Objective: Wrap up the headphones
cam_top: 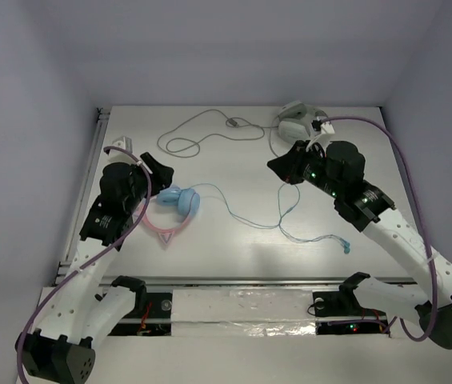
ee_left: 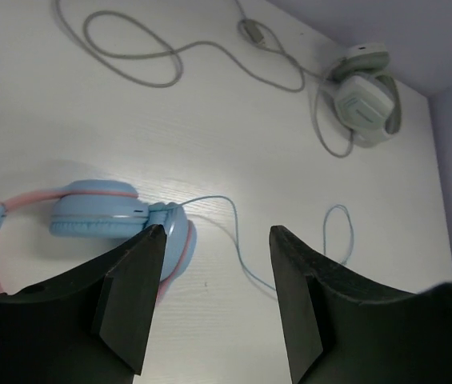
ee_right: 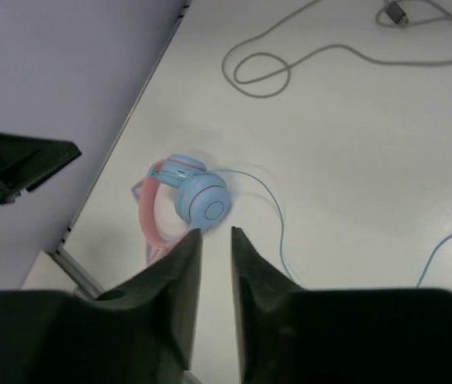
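White desk (cam_top: 234, 264) and pale lavender walls (cam_top: 226, 48) on three sides make up a plain booth. By the look of things, the wrapping has not begun. The headphones (cam_top: 179, 202) lie flat towards the desk's left edge, about midway between its far and near edges. Their thin blue cable (cam_top: 246, 217) trails loose across the middle, and its plug (cam_top: 346, 247) lies towards the near right corner. The left gripper (ee_left: 214, 240) hovers just beside the blue earcups with its jaws about half open and nothing between them. The right gripper (ee_right: 216, 234) hangs over the right half of the desk, jaws drawn almost together with only a thin slit showing, and it holds nothing. I judge this to be the approach step. The next move probably calls for the left jaws to settle on an earcup or the headband and pin the set, while the right arm picks up the slack cable, a fine target lying flat on the wood. At the far edge, right of centre, sit white-grey headphones (cam_top: 293, 122). Their grey cable (cam_top: 202, 128) loops leftward along that edge, well apart from the blue one.
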`<state>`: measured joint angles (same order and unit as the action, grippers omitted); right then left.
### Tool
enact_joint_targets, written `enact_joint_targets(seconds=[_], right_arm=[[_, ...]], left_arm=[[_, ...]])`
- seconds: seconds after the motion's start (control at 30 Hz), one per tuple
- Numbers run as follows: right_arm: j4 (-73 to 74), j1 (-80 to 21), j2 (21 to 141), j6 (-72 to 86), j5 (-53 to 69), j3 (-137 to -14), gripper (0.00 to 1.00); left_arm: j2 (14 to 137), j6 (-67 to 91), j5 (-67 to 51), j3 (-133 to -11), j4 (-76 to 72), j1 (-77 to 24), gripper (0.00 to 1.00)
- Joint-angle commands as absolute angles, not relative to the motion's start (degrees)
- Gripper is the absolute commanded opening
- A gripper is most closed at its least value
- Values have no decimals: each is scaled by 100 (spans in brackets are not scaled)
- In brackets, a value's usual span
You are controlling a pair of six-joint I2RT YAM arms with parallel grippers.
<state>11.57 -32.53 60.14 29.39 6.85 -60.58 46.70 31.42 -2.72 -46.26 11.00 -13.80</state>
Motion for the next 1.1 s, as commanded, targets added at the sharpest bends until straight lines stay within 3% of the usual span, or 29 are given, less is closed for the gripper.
enact_joint_targets(seconds=[0.0,0.1,0.17,0.2,0.23,0.33,0.47,0.5,0.63,0.73,0.8,0.93,1.0,1.07], right_arm=[[862,-3331,5845,2795,334,-5864,30],[695,-3393,5722,2830,386,-5644,42],[651,-3393,5669,2839,553,-5573,28],[572,-3393,5643,2848,649,-5537,10],[519,-3393,5590,2848,816,-5450,2],[378,-3393,5476,2900,975,-5327,0],[325,-3393,5309,2918,940,-5099,0],[290,-3393,5274,2927,940,-5063,0],[308,-3393,5229,2944,1037,-4983,0],[264,-3393,5194,2971,1116,-4931,3],[237,-3393,5177,2988,1151,-4922,10],[220,-3393,5124,2988,1125,-4887,26],[237,-3393,5115,2980,1090,-4887,29],[246,-3393,5080,2962,1037,-4878,30]], left_arm=[[4720,3374,472,-4790,1581,-1389,52],[4860,3524,982,-4808,1977,-1389,50],[5070,3577,1107,-4790,2170,-1389,46],[5141,3595,1186,-4773,2223,-1389,43],[5298,3630,1178,-4772,2285,-1336,40],[5466,3630,1099,-4694,2373,-1118,28],[5712,3420,1406,-4562,2461,-564,2],[5748,3358,1311,-4518,2435,-441,0],[6019,3270,1116,-4316,2215,-246,1],[6318,3043,1117,-4315,2066,-97,21],[6547,2830,1107,-4385,1942,-97,33],[7302,2286,879,-4920,2109,-97,34],[7532,2276,643,-4957,2311,-97,28],[7349,2512,476,-4826,2277,-97,29]])
